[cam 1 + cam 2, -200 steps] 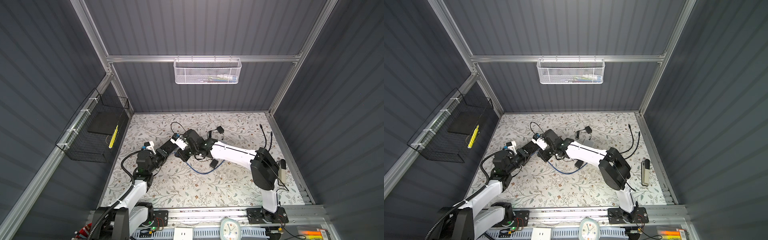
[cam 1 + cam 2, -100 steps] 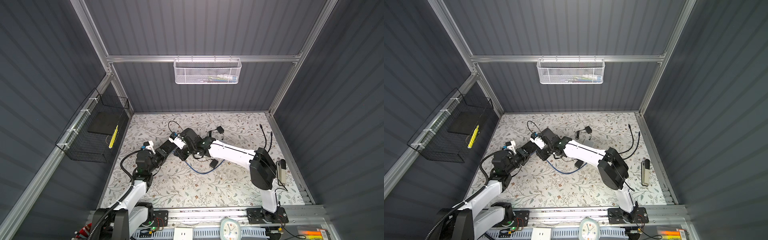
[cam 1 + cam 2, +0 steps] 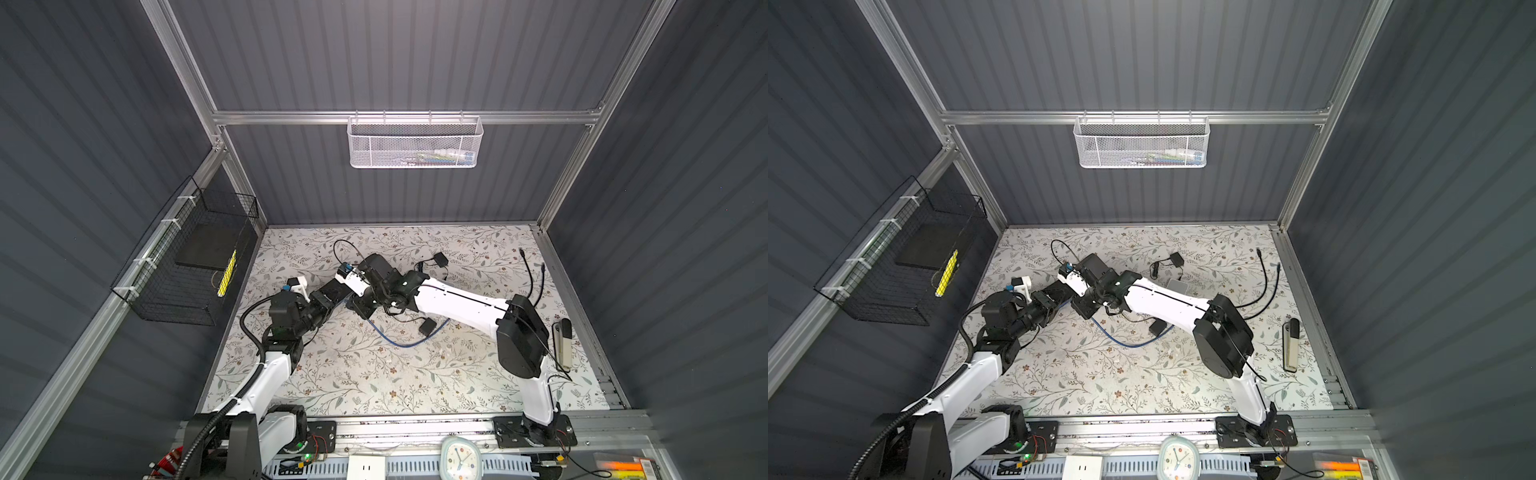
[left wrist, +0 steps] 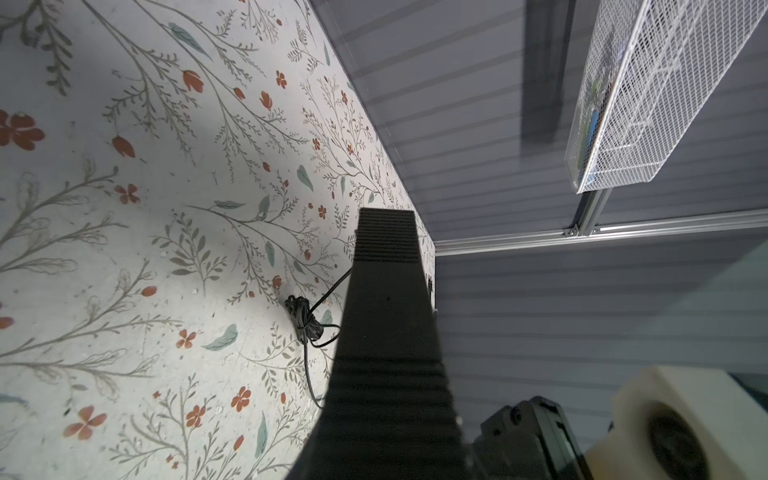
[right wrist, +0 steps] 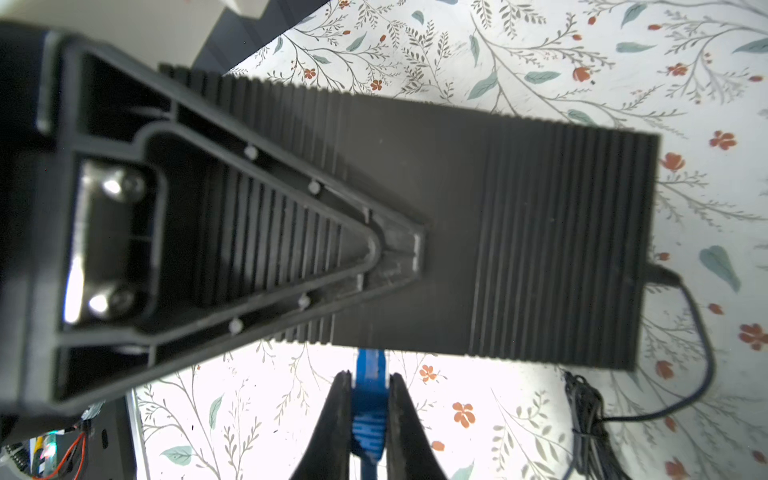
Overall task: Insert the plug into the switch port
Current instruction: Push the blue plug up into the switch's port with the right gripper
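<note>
At the left-middle of the flowered mat (image 3: 374, 374), two arms meet, one claw each.

Right claw (image 5: 368, 379): both fingers pinched tight on one blue plug (image 5: 369, 361), with no gap on either side. The plug tip sits against the long edge of the one black ribbed switch (image 5: 519, 232). Cannot tell whether it is seated in a port.

Left claw (image 5: 395, 249): clamped down on the switch. One finger lies flat across the ribbed top; the other is hidden beneath.

One thin black cord (image 5: 702, 332) leaves the switch's short end away from the left claw and runs to one tied bundle (image 5: 586, 419) on the mat.

One blue cable (image 3: 399, 343) trails from the plug and loops across the mat under the right arm.

Further out on the mat:
- Two small black adapters: one adapter (image 3: 438, 260) beyond the right arm, a second (image 3: 427, 327) beside the cable's loop.
- Two loose black leads (image 3: 527, 264) near the right edge.
- One long grey-and-black object (image 3: 562, 345) by that edge, not identified.

Walls: one white mesh basket (image 3: 415, 145) on the back rail, one black wire basket (image 3: 187, 266) on the left.

Front rail: one clock (image 3: 459, 459).
</note>
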Robot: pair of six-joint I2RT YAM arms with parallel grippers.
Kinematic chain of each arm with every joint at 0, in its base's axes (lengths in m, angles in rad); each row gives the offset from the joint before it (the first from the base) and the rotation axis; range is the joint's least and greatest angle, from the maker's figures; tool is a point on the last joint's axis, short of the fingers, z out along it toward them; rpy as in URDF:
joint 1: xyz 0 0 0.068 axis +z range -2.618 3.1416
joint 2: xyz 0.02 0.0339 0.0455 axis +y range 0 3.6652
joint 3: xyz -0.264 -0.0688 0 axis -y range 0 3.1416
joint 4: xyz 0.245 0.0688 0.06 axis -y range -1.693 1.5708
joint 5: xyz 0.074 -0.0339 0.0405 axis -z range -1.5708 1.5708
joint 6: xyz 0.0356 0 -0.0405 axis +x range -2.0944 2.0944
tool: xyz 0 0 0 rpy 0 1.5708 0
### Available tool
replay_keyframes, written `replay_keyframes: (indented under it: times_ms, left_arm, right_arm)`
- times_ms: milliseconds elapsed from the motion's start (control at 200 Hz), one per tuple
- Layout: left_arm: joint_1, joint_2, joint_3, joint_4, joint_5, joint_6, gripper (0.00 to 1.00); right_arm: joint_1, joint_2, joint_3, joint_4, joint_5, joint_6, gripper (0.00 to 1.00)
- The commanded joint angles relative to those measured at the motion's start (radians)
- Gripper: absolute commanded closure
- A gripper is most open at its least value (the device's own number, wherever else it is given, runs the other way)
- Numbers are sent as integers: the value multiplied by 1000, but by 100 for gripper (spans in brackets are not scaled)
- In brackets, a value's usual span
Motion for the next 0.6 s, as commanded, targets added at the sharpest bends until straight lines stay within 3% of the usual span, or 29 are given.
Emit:
replay_keyframes:
  times_ms: [0,200,365,595]
  left_arm:
    - [-46,-31,10,-207,261,71,100]
    - [-57,-82,-9,-217,240,61,100]
    - [-60,-105,-20,-238,258,70,100]
    - [-61,-123,-50,-259,288,84,100]
  right_arm:
    - [-8,-4,107,277,60,-50,100]
    - [13,32,168,289,89,-38,100]
    - [13,13,129,379,158,-24,100]
    - [8,30,191,358,159,-42,100]
